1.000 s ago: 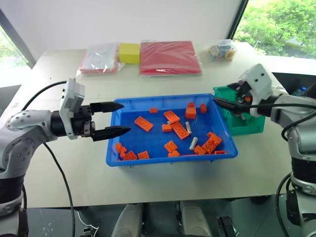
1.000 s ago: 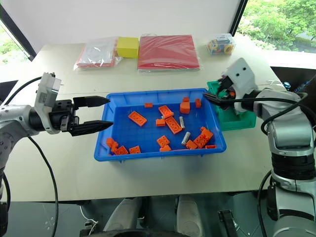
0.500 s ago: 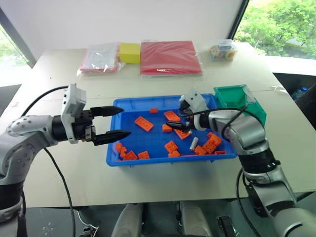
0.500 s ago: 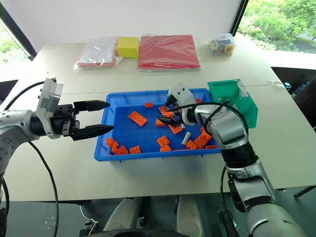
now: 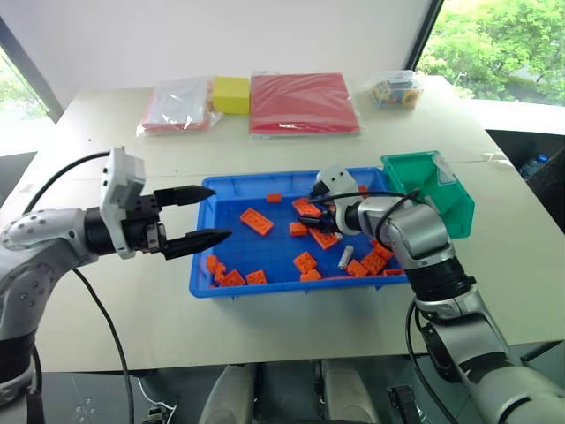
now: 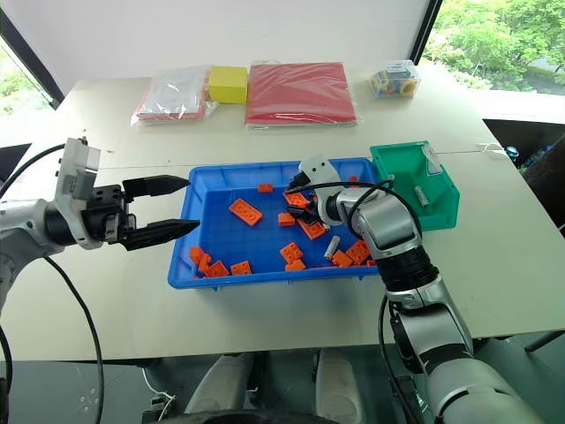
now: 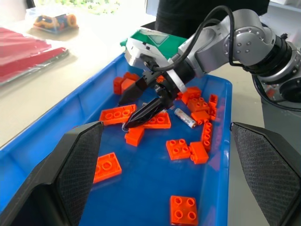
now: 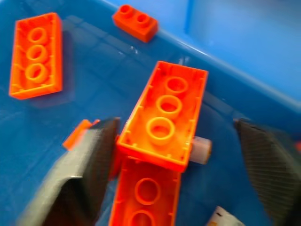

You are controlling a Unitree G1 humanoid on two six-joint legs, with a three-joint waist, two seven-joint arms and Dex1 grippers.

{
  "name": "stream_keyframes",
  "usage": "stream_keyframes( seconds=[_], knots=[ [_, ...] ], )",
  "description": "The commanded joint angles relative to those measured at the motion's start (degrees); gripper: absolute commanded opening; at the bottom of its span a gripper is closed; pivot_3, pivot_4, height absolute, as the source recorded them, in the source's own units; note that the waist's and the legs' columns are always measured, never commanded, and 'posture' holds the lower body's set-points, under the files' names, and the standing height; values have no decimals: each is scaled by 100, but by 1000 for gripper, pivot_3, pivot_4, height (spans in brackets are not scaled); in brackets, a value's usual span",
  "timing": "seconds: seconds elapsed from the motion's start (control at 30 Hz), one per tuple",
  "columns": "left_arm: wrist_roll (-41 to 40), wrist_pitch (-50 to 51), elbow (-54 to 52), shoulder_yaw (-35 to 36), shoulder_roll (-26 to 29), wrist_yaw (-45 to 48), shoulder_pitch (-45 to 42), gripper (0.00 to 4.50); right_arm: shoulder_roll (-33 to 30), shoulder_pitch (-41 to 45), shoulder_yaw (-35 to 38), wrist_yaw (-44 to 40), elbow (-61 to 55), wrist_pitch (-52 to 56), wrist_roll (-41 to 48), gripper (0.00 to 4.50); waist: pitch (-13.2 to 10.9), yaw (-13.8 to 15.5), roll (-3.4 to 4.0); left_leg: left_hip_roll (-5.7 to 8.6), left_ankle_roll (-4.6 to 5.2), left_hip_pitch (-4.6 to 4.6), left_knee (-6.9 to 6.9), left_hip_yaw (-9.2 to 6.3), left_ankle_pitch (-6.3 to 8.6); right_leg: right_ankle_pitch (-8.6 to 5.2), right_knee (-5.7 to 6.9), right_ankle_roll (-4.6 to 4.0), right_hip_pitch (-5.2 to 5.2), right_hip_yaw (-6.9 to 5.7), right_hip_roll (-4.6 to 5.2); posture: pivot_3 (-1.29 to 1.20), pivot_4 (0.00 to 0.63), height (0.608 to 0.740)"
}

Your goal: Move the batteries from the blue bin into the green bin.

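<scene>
The blue bin (image 5: 291, 288) sits mid-table, strewn with orange bricks. One battery (image 5: 347, 258) lies bare toward its right side, also seen from the left wrist (image 7: 185, 117). My right gripper (image 5: 316, 212) reaches down into the bin's middle, open, its fingers (image 8: 89, 155) on either side of an orange brick (image 8: 162, 117). A battery's end (image 8: 200, 149) pokes out from under that brick. The green bin (image 5: 459, 208) stands at the blue bin's far right corner, with a small grey cylinder (image 6: 421, 195) inside. My left gripper (image 5: 219, 212) hovers open and empty at the blue bin's left rim.
Across the back of the table lie a clear bag (image 5: 181, 103), a yellow block (image 5: 231, 94), a red packet (image 5: 303, 102) and a small clear box of coloured pieces (image 5: 397, 88). Bare tabletop (image 5: 291, 331) lies in front of the blue bin.
My right gripper swung from over the green bin leftward and down into the middle of the blue bin, settling over an orange brick. The left gripper held its place.
</scene>
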State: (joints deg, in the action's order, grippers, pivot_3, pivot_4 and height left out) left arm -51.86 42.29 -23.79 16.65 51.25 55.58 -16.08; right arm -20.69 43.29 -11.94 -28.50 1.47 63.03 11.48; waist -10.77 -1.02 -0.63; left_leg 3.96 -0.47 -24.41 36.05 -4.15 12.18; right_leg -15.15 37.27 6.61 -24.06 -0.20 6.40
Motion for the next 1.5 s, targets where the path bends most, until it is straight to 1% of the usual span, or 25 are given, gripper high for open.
stream_keyframes(
  seconds=[0.03, 0.07, 0.2, 0.3, 0.5, 0.63, 0.73, 0.8, 0.9, 0.93, 1.0, 1.07, 1.13, 1.2, 1.23, 1.27, 1.3, 1.37, 1.5],
  knots=[
    [-56, -33, -63, 158, 68, -9, -82, 4500, 43, 112, 103, -8, -227, -36, 61, 1614, 0, 1, 0, 0, 0, 0, 0, 0, 0, 0, 0, 0, 0, 0, 0, 0, 150, 736],
    [-49, -37, -58, 153, 67, -9, -86, 4500, 42, 113, 120, -16, -271, 1, 87, 1189, 0, 2, 0, 0, 0, 0, 0, 0, 0, 0, 0, 0, 0, 0, 0, 0, 150, 736],
    [1, -74, -18, 109, 51, -2, -112, 4500, 103, 188, 167, -62, -359, -20, 186, 1189, 0, -1, 0, 0, 0, 0, 0, 0, 0, 0, 0, 0, 0, 0, 0, 0, 150, 736],
    [31, -94, 26, 62, 39, 13, -161, 4500, 316, 300, 51, -118, -341, -142, 245, 1189, 0, -18, 0, -1, 0, 0, 0, 0, 0, 0, 1, 0, 0, 0, -1, 0, 150, 736],
    [76, -111, 89, -40, -3, 15, -320, 4500, 853, 376, -625, -264, 49, -720, 9, 1189, 0, -17, 0, -4, 0, 0, -1, 0, 0, 0, 6, 0, -4, 0, -6, 0, 150, 736],
    [100, -123, 126, -44, -10, 27, -374, 4500, 951, 417, -928, -323, 361, -1108, -215, 1199, 0, 1, 0, -1, -1, 0, 1, 0, 0, 0, 6, 0, -3, 1, -4, 0, 150, 736],
    [98, -121, 106, -6, 1, 25, -347, 4500, 646, 648, -1045, -608, 369, -1421, -392, 1199, 0, 0, 0, 2, -1, 0, 3, -3, 0, 0, 6, 0, -2, 1, -3, 0, 150, 736],
    [94, -116, 85, 20, 4, 17, -317, 4500, 231, 856, -963, -1002, 322, -1629, -395, 1199, -1, 4, 2, 2, -1, -1, 4, -2, 0, 0, 6, 0, -3, 1, -3, 0, 150, 736],
    [108, -138, 59, 29, -7, 12, -263, 4500, -552, 1047, -1046, -1824, 347, -2017, -419, 1199, -1, 9, 0, 4, -1, -1, 4, -3, 0, 0, 5, 0, -1, 0, -2, 0, 150, 736],
    [116, -149, 62, 26, -17, 8, -254, 4500, -708, 1078, -1043, -1993, 406, -2092, -413, 1199, -1, 8, 0, 4, 0, 0, 2, -3, 0, 0, 3, 0, -1, 0, -2, 0, 150, 736],
    [127, -168, 70, 18, -43, -16, -255, 4500, -793, 1107, -935, -2142, 493, -1937, -283, 1199, 0, -5, -1, 2, 0, 1, -1, -3, 0, 0, 1, 0, 0, -1, -3, 0, 150, 736],
    [140, -188, 90, 9, -63, -25, -266, 4500, -716, 1047, -861, -2208, 379, -1627, -134, 1199, 0, -64, -1, -4, 0, 1, -3, 1, 0, 0, 2, 0, -3, 0, -8, 0, 150, 736],
    [160, -207, 97, -4, -88, -37, -267, 4500, -543, 907, -856, -2180, 104, -1364, -17, 2245, 0, -109, -1, -15, 0, 1, -4, 2, 0, 0, 7, 0, -6, 2, -16, 0, 150, 736],
    [174, -218, 89, -10, -103, -44, -257, 4500, -302, 815, -866, -1998, -74, -1225, 2, 3165, 0, -137, 0, -22, 0, 0, -4, 0, 0, 0, 7, -1, -6, 2, -23, 0, 150, 736],
    [172, -218, 87, -3, -101, -46, -255, 4500, -1, 827, -733, -1778, -62, -1120, 73, 3594, 0, -150, -1, -22, -1, 0, -4, 0, 0, 0, 8, -1, -8, 3, -23, 0, 150, 736],
    [166, -215, 89, 5, -95, -47, -257, 4500, 216, 855, -633, -1626, -31, -1031, 114, 4201, 0, -156, 0, -22, -1, 0, -4, 0, 0, 0, 8, -2, -9, 5, -24, 0, 150, 736],
    [163, -212, 96, 13, -86, -44, -263, 4500, 355, 885, -579, -1519, 2, -977, 126, 4479, 0, -155, 0, -23, -1, 0, -4, 1, 0, 2, 9, -4, -12, 8, -25, 0, 150, 736],
    [165, -208, 120, 18, -71, -34, -287, 4500, 439, 912, -565, -1408, 39, -994, 52, 4479, 0, -138, 0, -27, -2, 0, -4, 1, 0, 4, 11, -7, -15, 10, -31, 0, 150, 736],
    [171, -202, 172, 13, -49, -23, -352, 4500, 201, 1014, -574, -1376, 254, -1283, -150, 4479, 0, -16, 0, -24, -3, -1, 5, 0, 0, 5, 4, -8, -6, 9, -30, 0, 150, 736]
  ],
)
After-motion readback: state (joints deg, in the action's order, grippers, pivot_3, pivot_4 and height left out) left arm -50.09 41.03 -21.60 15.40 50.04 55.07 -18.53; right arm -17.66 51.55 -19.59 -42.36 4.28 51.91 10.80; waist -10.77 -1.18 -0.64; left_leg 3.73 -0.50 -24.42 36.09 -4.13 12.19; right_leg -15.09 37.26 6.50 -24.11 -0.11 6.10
